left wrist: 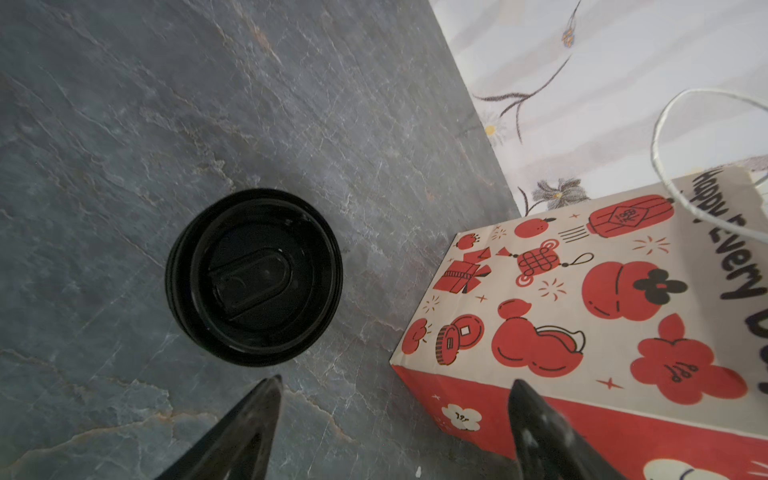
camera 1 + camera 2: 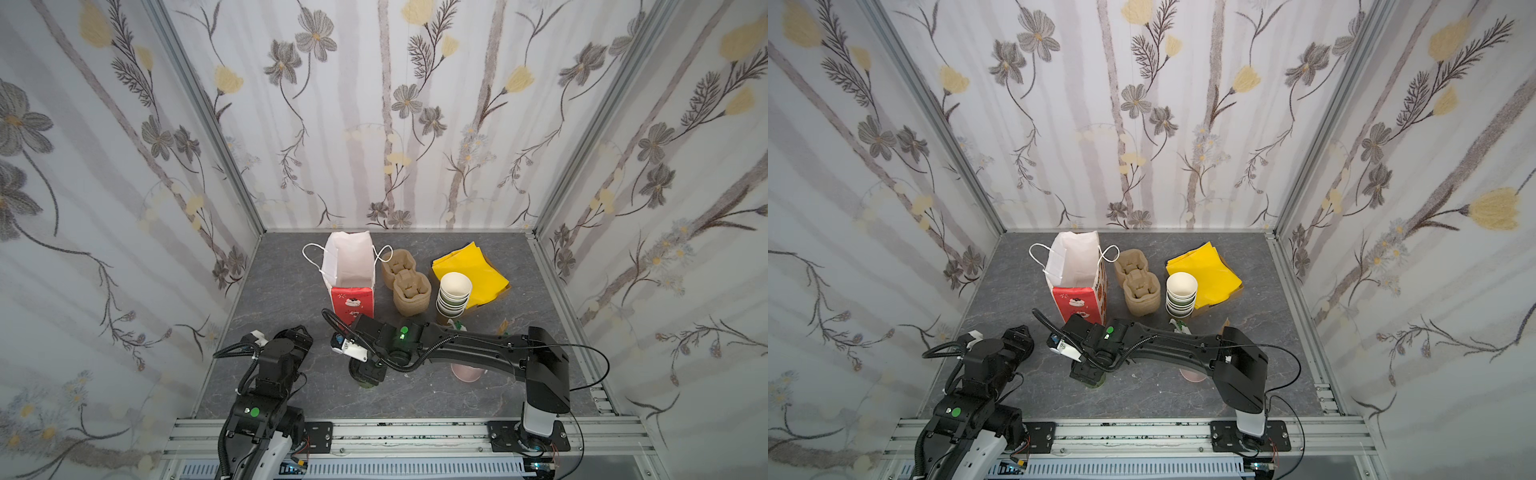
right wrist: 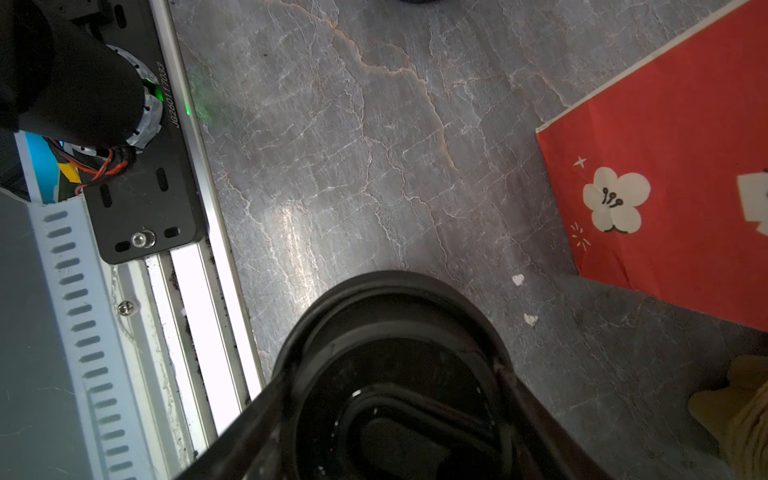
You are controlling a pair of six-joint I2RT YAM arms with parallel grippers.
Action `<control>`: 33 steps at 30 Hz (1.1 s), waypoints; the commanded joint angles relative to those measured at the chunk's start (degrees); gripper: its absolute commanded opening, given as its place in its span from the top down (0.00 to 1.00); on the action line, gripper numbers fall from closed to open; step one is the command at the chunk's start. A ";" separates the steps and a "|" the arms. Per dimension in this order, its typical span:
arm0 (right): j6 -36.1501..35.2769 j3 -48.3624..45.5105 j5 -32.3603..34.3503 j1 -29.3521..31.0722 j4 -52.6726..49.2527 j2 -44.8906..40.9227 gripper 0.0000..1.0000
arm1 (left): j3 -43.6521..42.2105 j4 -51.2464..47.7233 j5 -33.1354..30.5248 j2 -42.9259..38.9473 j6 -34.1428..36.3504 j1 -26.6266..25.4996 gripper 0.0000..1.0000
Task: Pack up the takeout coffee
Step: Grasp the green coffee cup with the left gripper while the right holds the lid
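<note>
1. Straddling the coffee [image 3: 392, 357] from above, the right fingers [image 3: 245, 436] sit one on each side of its black lid. They appear clamped on the rim, with no gap showing at either contact.
2. The coffee stands upright on the tabletop [image 2: 436, 399], its axis vertical and at a slant to the right wrist. In both top views that wrist hides nearly all of it, leaving only a greenish sliver low down.
3. The right arm reaches across the middle to the coffee, so it is plainly the nearer arm. The left fingers [image 1: 245, 440] hang apart and empty, off to the left by the bag's side.
4. The bag [image 2: 352, 301] stands just behind the coffee with its mouth open upward and its red front facing the robot. A brown carrier [image 2: 409, 286] stands close on the bag's right; whether the two touch cannot be told.
5. Judged from this, the coming move turns on height. The bag's rim stands well above the lid, so the coffee likely needs a straight lift before it travels back over the mouth, and it should be kept upright throughout.
6. A separate black lid [image 1: 253, 276] lies on the tabletop beside the bag's patterned side, below the left fingers and free of them. Whether it caps a cup cannot be told.
</note>
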 commanded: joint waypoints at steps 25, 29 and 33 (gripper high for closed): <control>-4.56 -8.77 -3.60 -0.82 5.41 -3.90 0.29 | -11.81 5.23 44.52 -6.95 -5.67 -0.08 0.14; -5.00 -8.94 -3.90 -1.17 6.25 -4.19 0.29 | -13.96 6.04 49.28 -10.98 -7.65 -0.02 0.14; -5.27 -9.25 -4.62 -1.17 6.45 -4.34 0.29 | -14.77 6.27 51.70 -14.51 -9.29 -0.05 0.14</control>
